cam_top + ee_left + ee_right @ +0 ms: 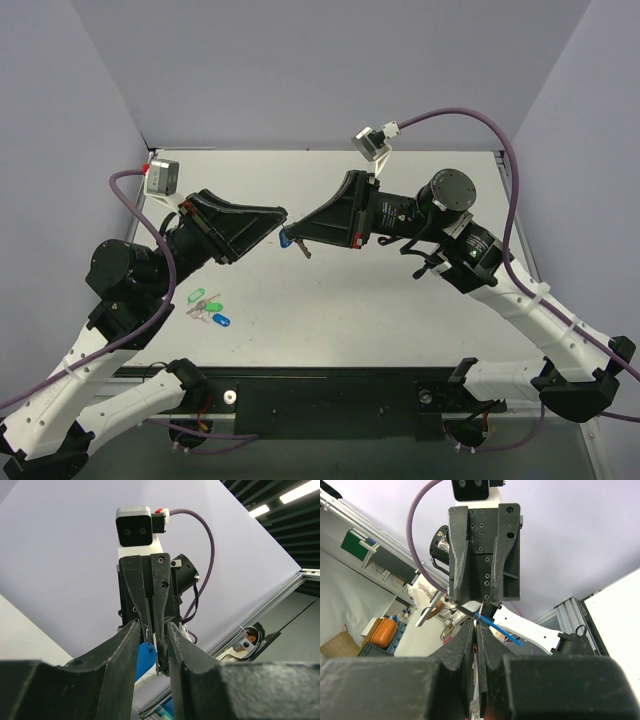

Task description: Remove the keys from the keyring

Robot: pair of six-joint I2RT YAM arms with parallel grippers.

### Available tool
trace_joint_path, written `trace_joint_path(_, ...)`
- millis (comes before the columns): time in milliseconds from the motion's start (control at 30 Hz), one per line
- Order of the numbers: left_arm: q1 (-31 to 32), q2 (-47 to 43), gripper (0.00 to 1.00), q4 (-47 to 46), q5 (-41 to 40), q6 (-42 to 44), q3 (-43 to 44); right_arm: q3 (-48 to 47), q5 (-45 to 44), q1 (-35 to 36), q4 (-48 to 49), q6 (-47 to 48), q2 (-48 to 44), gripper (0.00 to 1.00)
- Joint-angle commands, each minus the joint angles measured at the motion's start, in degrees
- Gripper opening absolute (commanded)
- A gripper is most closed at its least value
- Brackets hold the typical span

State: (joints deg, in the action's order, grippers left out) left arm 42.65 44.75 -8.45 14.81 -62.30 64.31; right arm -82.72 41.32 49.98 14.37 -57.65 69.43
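Both grippers meet in mid-air over the middle of the table. My right gripper (297,238) (476,625) is shut on the thin silver key (304,251) (157,662), whose end sticks out past its tips. The keyring's light-blue tag (287,240) (144,661) (502,631) hangs from a thin metal ring just beside those tips. My left gripper (284,224) (152,630) faces the right one. Its jaws stand apart with a narrow gap, one on each side of the ring, tag and key, and I see no grip.
A bunch of green and dark blue tags (207,306) lies on the white table (400,310) at the front left, under the left arm. A black rail (330,395) runs along the near edge. Purple-grey walls close the back and sides.
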Motion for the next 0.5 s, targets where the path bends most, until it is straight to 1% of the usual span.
trace_joint_path(0, -0.11, 0.16, 0.36, -0.34, 1.63, 0.52, 0.46, -2.18, -0.19, 0.03, 4.61, 0.26, 0.01, 0.0)
trace_joint_path(100, -0.11, 0.51, 0.32, -0.34, 2.41, 0.43, 0.64, -2.1, -0.28, 0.03, 4.79, 0.34, 0.09, 0.0)
trace_joint_path(200, -0.11, 0.77, 0.25, -0.25, 3.56, 0.43, 0.9, -2.18, -0.54, 0.03, 4.96, 0.26, 0.18, 0.0)
trace_joint_path(233, -0.11, 0.95, 0.17, -0.25, 4.26, 0.43, 0.9, -2.1, -0.54, 0.03, 4.88, 0.17, 0.44, 0.0)
trace_joint_path(267, -0.11, 1.04, 0.13, -0.25, 4.53, 0.43, 0.9, -2.18, -0.54, 0.03, 4.96, 0.17, 0.36, 0.0)
trace_joint_path(300, -0.11, 1.21, 0.05, -0.34, 5.14, 0.43, 0.9, -2.27, -0.54, 0.12, 5.05, 0.17, 0.53, 0.0)
trace_joint_path(333, -0.03, 1.3, 0.01, -0.52, 5.58, 0.52, 0.99, -2.27, -0.63, 0.12, 5.05, 0.17, 0.71, 0.0)
trace_joint_path(467, -0.11, 2.44, 0.0, -0.08, 7.68, 1.3, 2.13, -1.92, -0.72, 0.12, 4.96, 0.17, 0.53, 0.0)
